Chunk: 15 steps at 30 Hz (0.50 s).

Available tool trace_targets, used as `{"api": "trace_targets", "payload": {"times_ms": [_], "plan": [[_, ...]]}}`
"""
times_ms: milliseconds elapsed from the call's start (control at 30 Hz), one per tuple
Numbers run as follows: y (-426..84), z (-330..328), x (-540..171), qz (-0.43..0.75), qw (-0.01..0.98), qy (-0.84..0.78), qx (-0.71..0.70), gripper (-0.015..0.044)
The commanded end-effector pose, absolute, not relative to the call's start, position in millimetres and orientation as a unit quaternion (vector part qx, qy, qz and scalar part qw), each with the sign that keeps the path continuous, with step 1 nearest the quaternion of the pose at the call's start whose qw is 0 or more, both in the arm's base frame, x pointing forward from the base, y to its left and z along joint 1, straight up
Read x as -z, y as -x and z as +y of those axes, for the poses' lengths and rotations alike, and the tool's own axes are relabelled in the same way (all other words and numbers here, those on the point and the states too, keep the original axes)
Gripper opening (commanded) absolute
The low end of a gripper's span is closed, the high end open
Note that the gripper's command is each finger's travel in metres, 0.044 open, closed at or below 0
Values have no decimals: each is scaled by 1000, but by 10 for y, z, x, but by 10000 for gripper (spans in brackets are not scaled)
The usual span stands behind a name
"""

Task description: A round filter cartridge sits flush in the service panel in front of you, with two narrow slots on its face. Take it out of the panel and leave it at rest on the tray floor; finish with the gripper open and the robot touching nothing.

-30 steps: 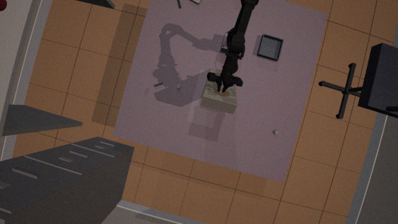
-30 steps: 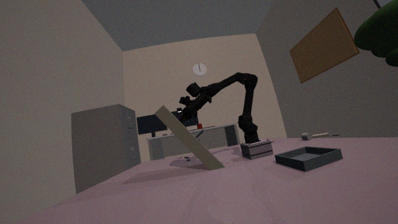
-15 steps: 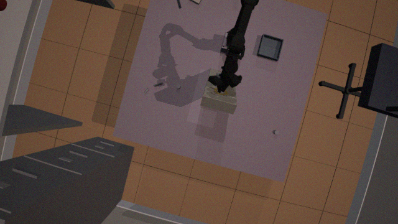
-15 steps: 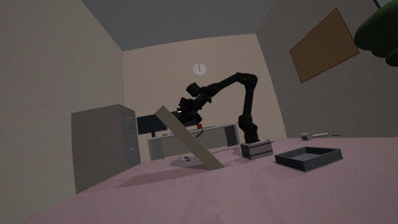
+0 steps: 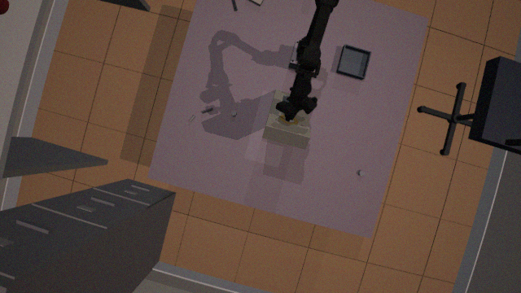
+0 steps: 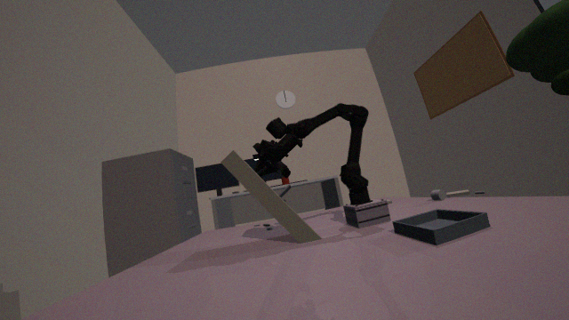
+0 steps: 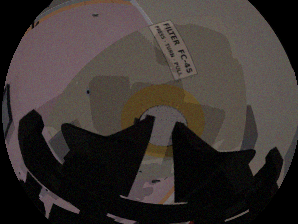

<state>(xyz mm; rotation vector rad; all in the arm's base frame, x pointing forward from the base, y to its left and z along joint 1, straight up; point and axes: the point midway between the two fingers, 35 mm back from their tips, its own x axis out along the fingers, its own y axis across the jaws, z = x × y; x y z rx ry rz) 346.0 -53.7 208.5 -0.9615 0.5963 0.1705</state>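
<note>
The round grey cartridge point(image 7: 165, 134) sits inside a yellow ring point(image 7: 131, 112) on the sloping beige service panel point(image 5: 286, 137) point(image 6: 272, 205) point(image 7: 215, 55). My gripper point(image 7: 163, 121) point(image 5: 288, 119) is shut on the cartridge, with its two fingertips at opposite sides of the face, where the slots are. The fingers cover the slots, and I cannot tell whether the cartridge stands proud of the panel. A label point(image 7: 173, 50) on the panel reads "FILTER FC-45, PRESS, TURN, PULL". The dark square tray point(image 5: 353, 62) point(image 6: 436, 235) is empty and stands apart from the panel, near the arm's base.
The arm's base point(image 6: 368, 214) stands between the panel and the tray in the exterior view. A small dark object point(image 5: 207, 110) and a small round one point(image 5: 234, 114) lie left of the panel. Another small round object point(image 5: 360, 172) lies on the right part of the pink surface point(image 5: 342, 195).
</note>
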Motion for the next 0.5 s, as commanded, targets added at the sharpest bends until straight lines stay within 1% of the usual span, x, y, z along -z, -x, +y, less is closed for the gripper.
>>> {"api": "trace_targets", "payload": {"times_ms": [0,367,467], "plan": [[-3344,-534,-2178,285,836,461,-80,0],[-2896,-464,-2452,289,848,439,-73,0],[-2868,-459,-2465,289,848,438,-73,0]]}}
